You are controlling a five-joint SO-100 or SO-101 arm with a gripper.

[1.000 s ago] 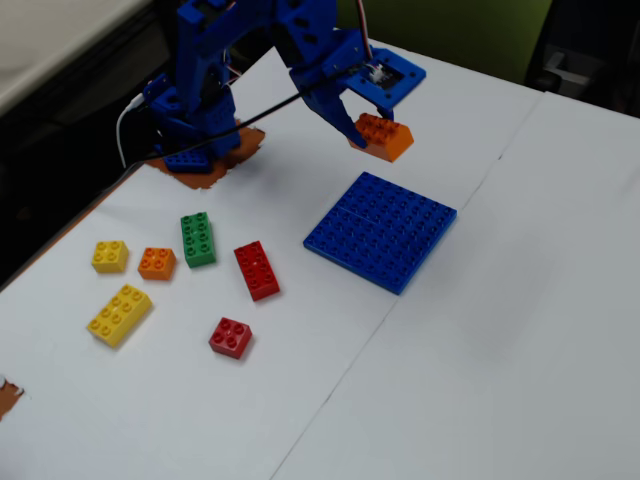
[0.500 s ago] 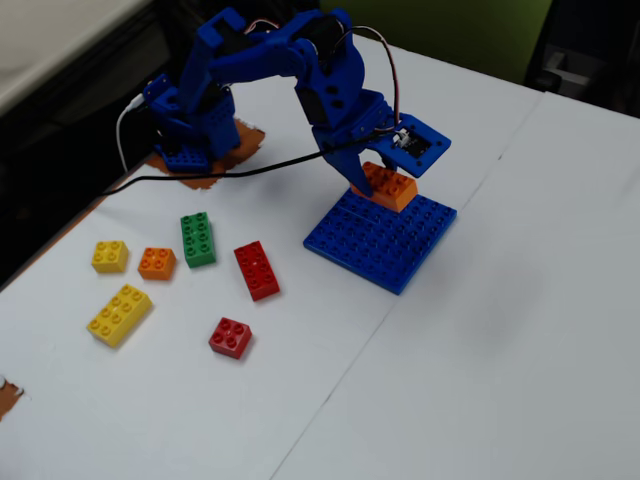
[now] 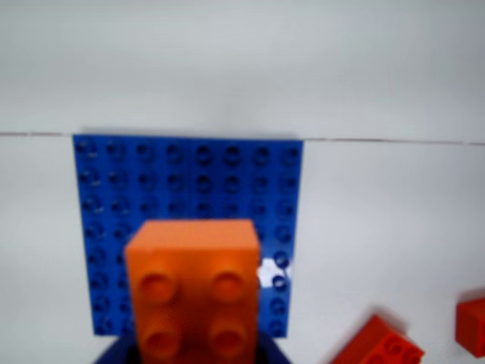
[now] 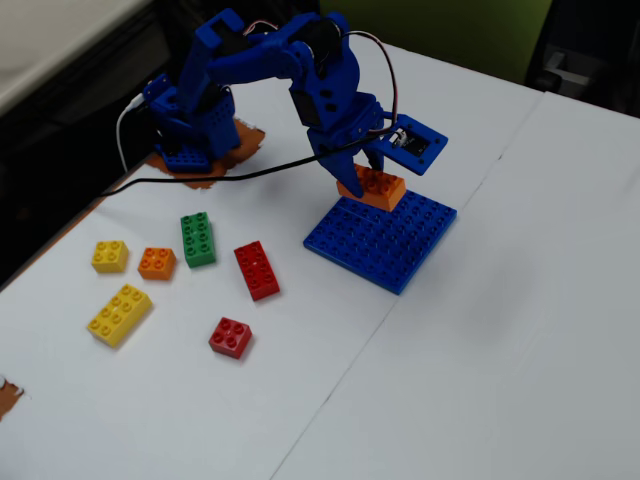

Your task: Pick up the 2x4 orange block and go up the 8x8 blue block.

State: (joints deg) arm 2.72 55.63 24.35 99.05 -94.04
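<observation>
My gripper (image 4: 358,172) is shut on the 2x4 orange block (image 4: 375,190), its blue jaws on either side of the brick. It holds the brick at the corner of the 8x8 blue block (image 4: 390,245) nearest the arm, well above the studs, not touching them. In the wrist view the orange block (image 3: 193,288) fills the bottom centre, with four of its studs showing. The gripper (image 3: 195,358) shows only as blurred blue edges at the bottom, and the blue baseplate (image 3: 189,174) lies beyond and beneath the brick.
Loose bricks lie left of the plate in the fixed view: a green 2x4 (image 4: 198,238), a red 2x4 (image 4: 257,270), a red 2x2 (image 4: 230,337), an orange 2x2 (image 4: 157,263), a yellow 2x2 (image 4: 110,256) and a yellow 2x4 (image 4: 120,314). The arm's base (image 4: 185,125) stands at the table's back left.
</observation>
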